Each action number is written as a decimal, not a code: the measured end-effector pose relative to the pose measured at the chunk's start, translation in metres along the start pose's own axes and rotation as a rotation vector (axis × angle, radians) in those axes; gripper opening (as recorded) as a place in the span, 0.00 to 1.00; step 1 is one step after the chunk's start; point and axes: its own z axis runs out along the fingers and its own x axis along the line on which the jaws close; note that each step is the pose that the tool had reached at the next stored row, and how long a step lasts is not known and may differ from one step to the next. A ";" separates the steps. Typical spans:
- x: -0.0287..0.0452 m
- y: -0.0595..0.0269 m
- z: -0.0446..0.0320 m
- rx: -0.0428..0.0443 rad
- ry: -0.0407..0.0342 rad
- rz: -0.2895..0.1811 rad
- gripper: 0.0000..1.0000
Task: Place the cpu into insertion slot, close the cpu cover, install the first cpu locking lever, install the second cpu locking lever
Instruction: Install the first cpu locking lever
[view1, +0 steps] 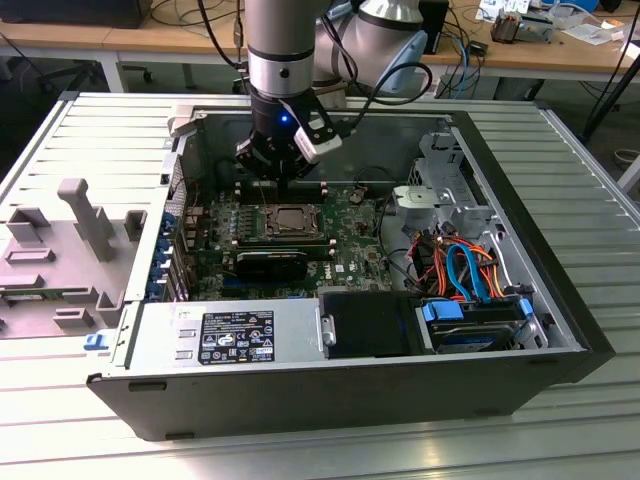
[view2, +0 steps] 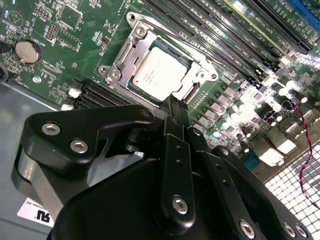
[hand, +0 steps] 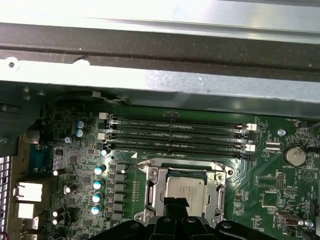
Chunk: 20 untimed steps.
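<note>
The cpu (view2: 157, 72) (hand: 186, 188) lies flat in the insertion slot (view1: 290, 221), its dull silver top showing in both wrist views. The cpu cover (view2: 126, 56) (hand: 153, 189), a silver frame, lies down around it. A thin wire locking lever (hand: 176, 163) runs along the slot's edge nearest the memory slots. My gripper (view1: 283, 172) hangs inside the case just above the slot's far edge. In both wrist views its black fingertips (view2: 172, 106) (hand: 175, 202) are pressed together over the edge of the cpu, with nothing between them.
Long black memory slots (hand: 175, 132) run beside the socket. A black heatsink block (view1: 272, 265) lies in front of it, then the power supply (view1: 230, 335). Coloured cables (view1: 460, 265) and a drive (view1: 470, 325) fill the exterior view's right. The case wall (hand: 160, 75) stands close behind the board.
</note>
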 end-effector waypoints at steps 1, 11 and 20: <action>0.0000 0.0001 0.0001 -0.0090 -0.0006 0.008 0.11; 0.0001 0.0001 -0.0010 -0.0148 -0.0011 0.017 0.11; 0.0043 0.0003 -0.0023 -0.0179 -0.0020 0.017 0.11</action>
